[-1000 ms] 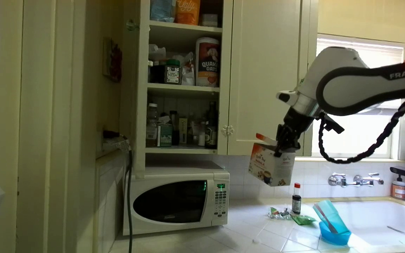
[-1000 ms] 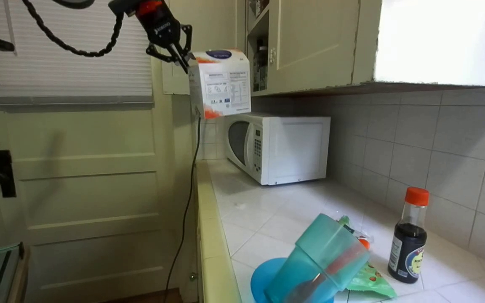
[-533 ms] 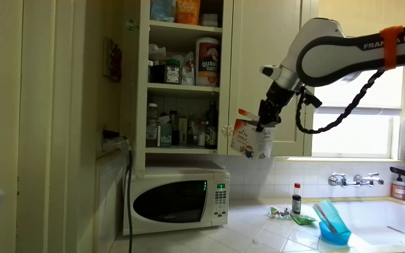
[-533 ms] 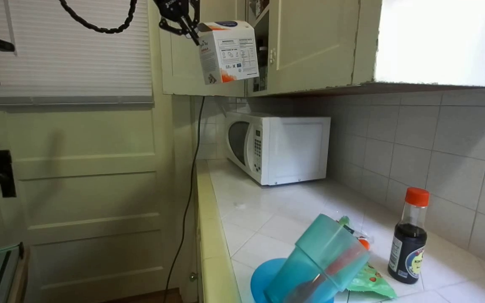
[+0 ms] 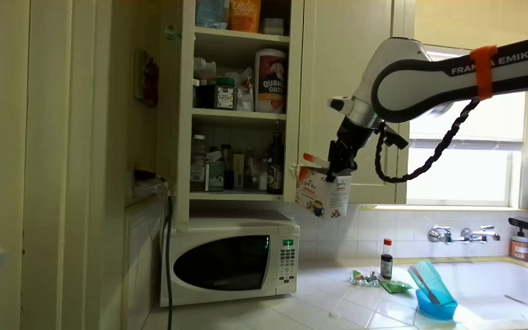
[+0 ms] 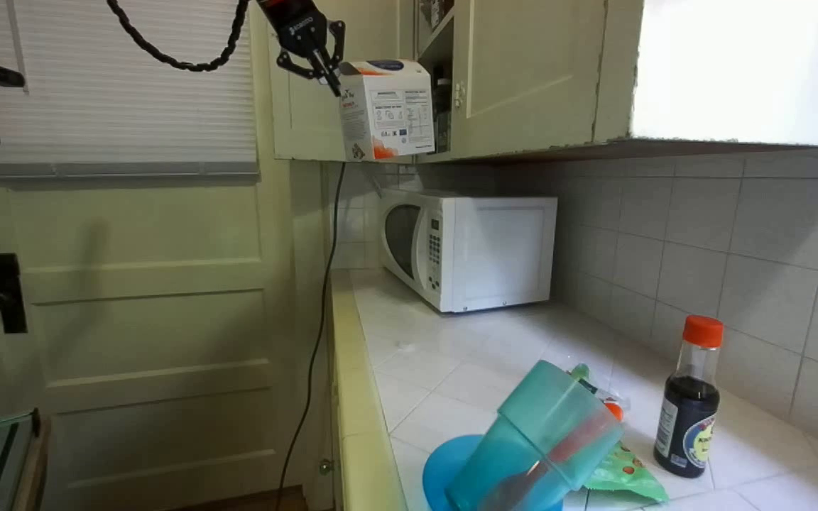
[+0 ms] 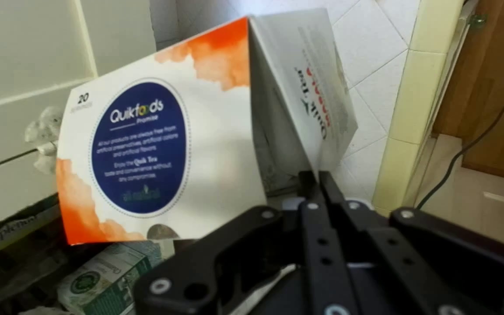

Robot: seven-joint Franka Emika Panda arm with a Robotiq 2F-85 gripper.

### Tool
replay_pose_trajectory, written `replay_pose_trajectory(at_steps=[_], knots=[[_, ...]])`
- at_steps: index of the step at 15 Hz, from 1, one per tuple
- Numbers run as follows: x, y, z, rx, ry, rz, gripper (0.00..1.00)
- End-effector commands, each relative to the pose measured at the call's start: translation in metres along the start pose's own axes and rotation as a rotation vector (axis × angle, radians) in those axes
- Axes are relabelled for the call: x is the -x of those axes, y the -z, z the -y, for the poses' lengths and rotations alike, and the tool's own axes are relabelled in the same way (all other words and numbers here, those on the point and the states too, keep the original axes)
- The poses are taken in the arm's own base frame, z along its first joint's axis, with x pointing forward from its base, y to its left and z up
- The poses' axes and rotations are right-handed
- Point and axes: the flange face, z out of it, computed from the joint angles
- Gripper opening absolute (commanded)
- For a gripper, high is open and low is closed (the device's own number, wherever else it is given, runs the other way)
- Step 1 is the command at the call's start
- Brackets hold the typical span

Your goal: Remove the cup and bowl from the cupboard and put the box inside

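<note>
Gripper (image 7: 316, 178) nearly closed, pinching one wall of the box (image 7: 210, 131); likely light, bendy card — best held near a corner.

White, black-edged jointed arm (image 5: 404, 85) bent down to a tilted black two-fingered gripper (image 7: 316, 178), slender fingers (image 7: 333, 192) pinched close together
</note>
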Motion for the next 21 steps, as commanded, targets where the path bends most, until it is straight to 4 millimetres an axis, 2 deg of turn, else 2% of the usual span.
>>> replay_pose_trajectory(at_steps=[1, 4, 7, 9, 13, 14, 15, 18, 21], knots=[[-0.039, -0.015, 0.004, -0.031, 0.101, -0.03, 0.01], [-0.079, -0.018, 0.0, -0.026, 0.156, -0.014, 0.01], [-0.105, -0.013, -0.021, -0.042, 0.203, 0.002, 0.01], [-0.112, -0.01, -0.043, -0.078, 0.229, 0.002, 0.01], [-0.109, -0.011, -0.083, -0.137, 0.244, 0.05, 0.01], [-0.107, -0.014, -0.059, -0.12, 0.23, 0.042, 0.01], [-0.106, -0.015, -0.065, -0.122, 0.226, 0.046, 0.04], [-0.109, -0.023, -0.062, -0.134, 0.23, 0.051, 0.01], [-0.125, -0.037, -0.073, -0.066, 0.126, 0.073, 0.01]])
